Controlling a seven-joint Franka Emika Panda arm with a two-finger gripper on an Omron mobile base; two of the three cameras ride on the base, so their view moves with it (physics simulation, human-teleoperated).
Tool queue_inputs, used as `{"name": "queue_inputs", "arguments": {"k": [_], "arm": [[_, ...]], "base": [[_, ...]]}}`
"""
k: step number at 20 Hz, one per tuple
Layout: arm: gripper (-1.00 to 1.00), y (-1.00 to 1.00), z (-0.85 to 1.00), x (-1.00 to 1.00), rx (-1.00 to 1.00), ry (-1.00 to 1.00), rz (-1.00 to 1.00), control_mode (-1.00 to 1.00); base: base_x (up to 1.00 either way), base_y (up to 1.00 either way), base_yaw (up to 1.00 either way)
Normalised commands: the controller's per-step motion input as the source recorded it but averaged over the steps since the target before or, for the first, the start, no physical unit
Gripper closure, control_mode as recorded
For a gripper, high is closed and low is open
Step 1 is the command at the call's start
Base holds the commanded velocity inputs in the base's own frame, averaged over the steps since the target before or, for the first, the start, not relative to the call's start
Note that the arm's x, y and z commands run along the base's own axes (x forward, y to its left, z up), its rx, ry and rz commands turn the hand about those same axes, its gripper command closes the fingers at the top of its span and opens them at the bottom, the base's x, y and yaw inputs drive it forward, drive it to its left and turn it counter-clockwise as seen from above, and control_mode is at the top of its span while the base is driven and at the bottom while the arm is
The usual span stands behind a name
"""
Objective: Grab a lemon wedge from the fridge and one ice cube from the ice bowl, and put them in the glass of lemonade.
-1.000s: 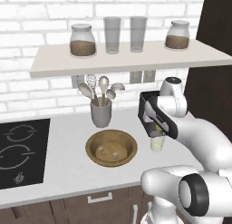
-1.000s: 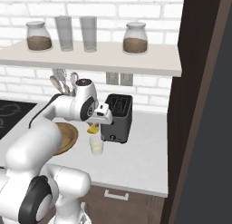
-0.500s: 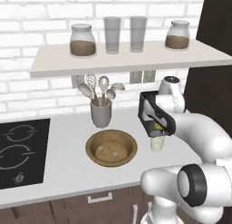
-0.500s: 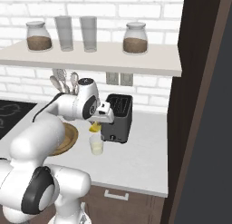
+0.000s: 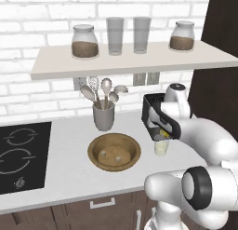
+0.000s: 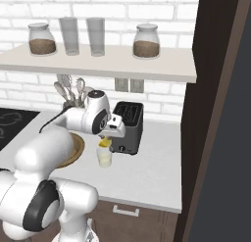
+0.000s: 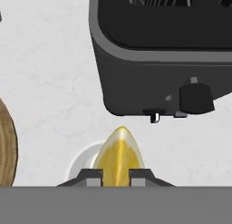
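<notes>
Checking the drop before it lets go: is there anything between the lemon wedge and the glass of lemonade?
Nothing visible. The lemon wedge sits in the gripper directly above the glass of lemonade, with only open air between them. The toaster stands beside the glass, not over it.

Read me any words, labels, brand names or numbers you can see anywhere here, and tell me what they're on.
None can be read.
The two jars on the shelf carry no labels.
The toaster shows a lever and a knob, no brand or numbers.
The stove has plain ring marks and a knob, no text.
The lemon wedge in the tool is unmarked.
</notes>
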Motion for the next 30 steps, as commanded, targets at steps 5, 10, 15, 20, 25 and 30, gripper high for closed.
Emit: {"name": "queue_inputs", "arguments": {"k": [5,10,15,20,25,30], "arm": [[1.00,0.10,-0.02,-0.04,0.00,-0.09,0.00,-1.00],[1.00,0.11,-0.01,-0.01,0.00,-0.14,0.00,-1.00],[1.00,-0.07,-0.07,0.00,0.00,-0.08,0.00,-1.00],[1.00,-0.04,-0.11,-0.02,0.00,-0.01,0.00,-1.00],[1.00,0.00,0.00,-0.01,0.00,0.00,0.00,-1.00],[-1.00,0.00,0.00,0.00,0.00,0.00,0.00,-1.00]], "base": [[0.00,0.00,0.00],[0.00,0.00,0.00],[0.00,0.00,0.00],[0.00,0.00,0.00],[0.00,0.00,0.00],[0.00,0.00,0.00]]}}
